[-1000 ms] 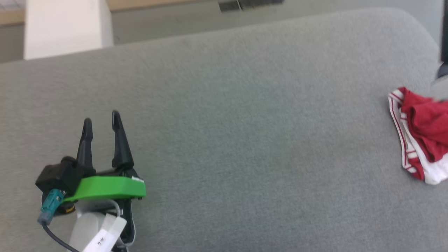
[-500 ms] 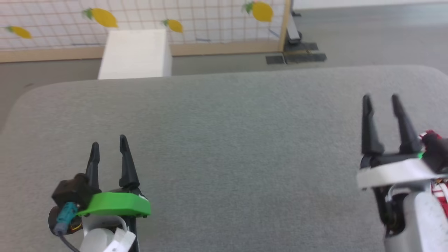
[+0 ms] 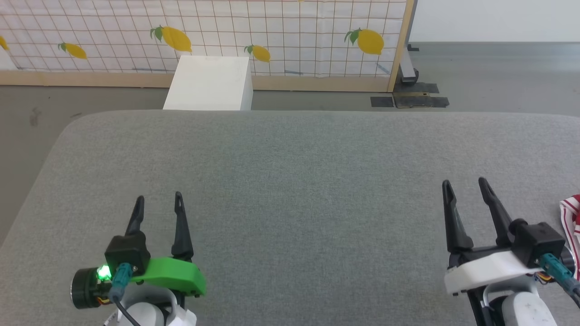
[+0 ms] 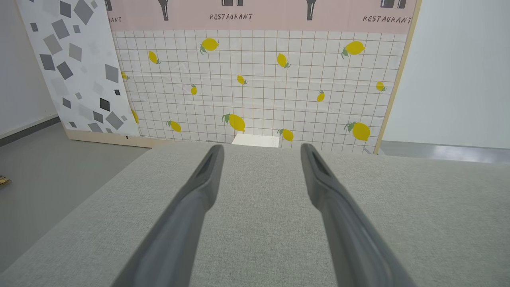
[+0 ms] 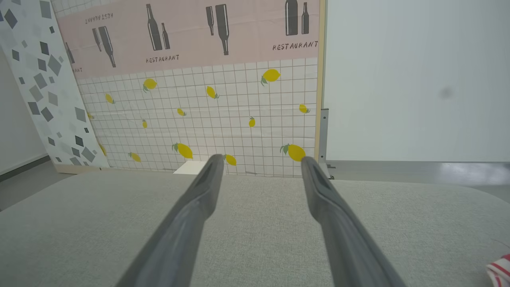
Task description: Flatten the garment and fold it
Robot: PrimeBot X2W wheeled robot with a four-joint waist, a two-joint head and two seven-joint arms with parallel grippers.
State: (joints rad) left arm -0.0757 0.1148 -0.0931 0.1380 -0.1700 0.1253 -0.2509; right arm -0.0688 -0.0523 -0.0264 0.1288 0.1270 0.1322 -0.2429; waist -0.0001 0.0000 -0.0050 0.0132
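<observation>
Only a red and white striped edge of the garment [image 3: 572, 213] shows at the right border of the head view, lying on the grey table [image 3: 299, 181] just right of my right gripper [image 3: 466, 187]. The same striped corner of the garment [image 5: 500, 269] peeks in at the lower right of the right wrist view. My right gripper [image 5: 259, 159] is open with nothing between its fingers. At the lower left my left gripper [image 3: 157, 200] is also open and empty, far from the garment. In the left wrist view the left gripper [image 4: 259, 148] points across bare grey cloth.
A white box [image 3: 208, 83] stands on the floor past the table's far edge. Behind it is a lemon-patterned panel [image 3: 226, 31] with a wooden frame post [image 3: 401, 45]. The table's left corner is rounded [image 3: 68, 131].
The head camera has swung, so the whole picture shifted: the table's far edge and panel now show. The right gripper has come into view and most of the garment has slid off the right edge.
</observation>
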